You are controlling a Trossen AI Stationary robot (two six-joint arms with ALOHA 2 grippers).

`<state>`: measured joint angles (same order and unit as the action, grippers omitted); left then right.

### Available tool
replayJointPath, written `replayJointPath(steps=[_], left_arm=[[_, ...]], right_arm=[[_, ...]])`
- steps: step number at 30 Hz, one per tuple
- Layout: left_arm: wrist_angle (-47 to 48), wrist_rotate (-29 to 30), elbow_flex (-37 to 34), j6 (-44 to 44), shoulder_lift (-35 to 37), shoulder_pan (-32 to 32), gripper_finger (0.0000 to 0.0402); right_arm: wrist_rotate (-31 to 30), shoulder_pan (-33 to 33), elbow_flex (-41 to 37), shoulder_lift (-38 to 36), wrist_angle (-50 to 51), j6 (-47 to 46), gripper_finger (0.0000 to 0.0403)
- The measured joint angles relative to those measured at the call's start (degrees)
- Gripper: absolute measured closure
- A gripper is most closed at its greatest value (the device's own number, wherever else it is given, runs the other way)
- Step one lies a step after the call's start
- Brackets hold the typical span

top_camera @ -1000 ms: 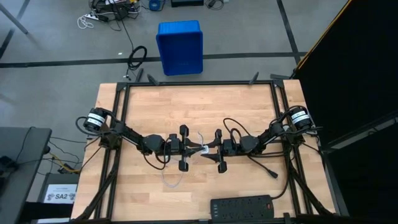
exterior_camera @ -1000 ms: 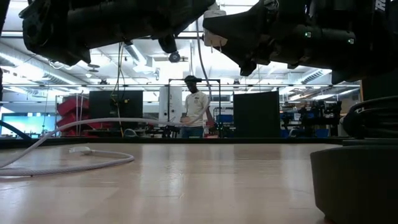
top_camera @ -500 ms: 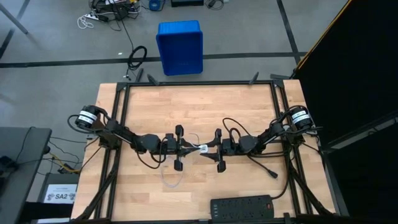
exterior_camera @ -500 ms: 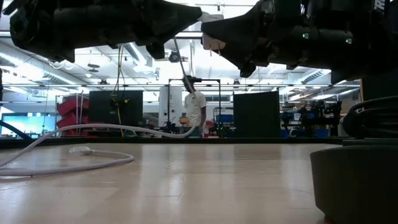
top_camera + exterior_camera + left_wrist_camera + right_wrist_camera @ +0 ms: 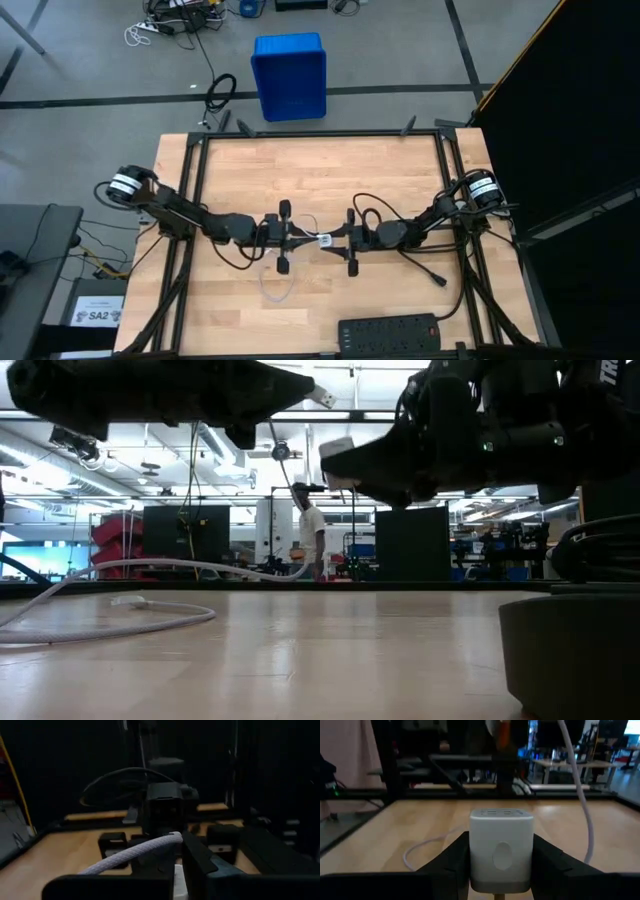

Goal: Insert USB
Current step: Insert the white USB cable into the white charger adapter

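My left gripper [image 5: 297, 238] clamps plug end of USB cable [image 5: 132, 854], mid-table, off wood. Right gripper [image 5: 338, 240] at its 3 o'clock, close, pinches white cube adapter [image 5: 501, 847]. Cable slack loops on wooden table [image 5: 320, 175] toward 6 o'clock. Power strip [image 5: 390, 331] at near edge, blue bin [image 5: 289, 75] on floor at 12. I can't make out plug tip. Both arms stretched inward, well above table.

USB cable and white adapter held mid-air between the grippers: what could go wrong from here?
The plug at the left gripper sits higher than the white adapter in the right gripper, so insertion may miss. The USB cable trails slack across the table; it could drag and twist the plug off line.
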<state>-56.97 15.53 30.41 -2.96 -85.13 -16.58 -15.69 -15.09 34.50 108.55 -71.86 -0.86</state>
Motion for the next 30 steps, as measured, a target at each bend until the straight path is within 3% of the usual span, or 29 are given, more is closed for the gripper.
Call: replayJointPath(steps=[10,20,30], left_arm=[[23.42,-0.71,5.94,3.87,1.58,-0.77,0.0401],[35.63,0.88,11.73,4.71,-0.45,-0.74,0.0401],[40.54,1.19,11.80,7.12,-0.45,-0.74,0.0401]], right_arm=[[0.03,0.13,-0.02,0.00,6.15,0.79,0.0285],[0.07,0.13,3.63,0.04,16.88,0.48,0.0285],[0.07,0.11,4.70,0.05,18.08,0.55,0.0285]])
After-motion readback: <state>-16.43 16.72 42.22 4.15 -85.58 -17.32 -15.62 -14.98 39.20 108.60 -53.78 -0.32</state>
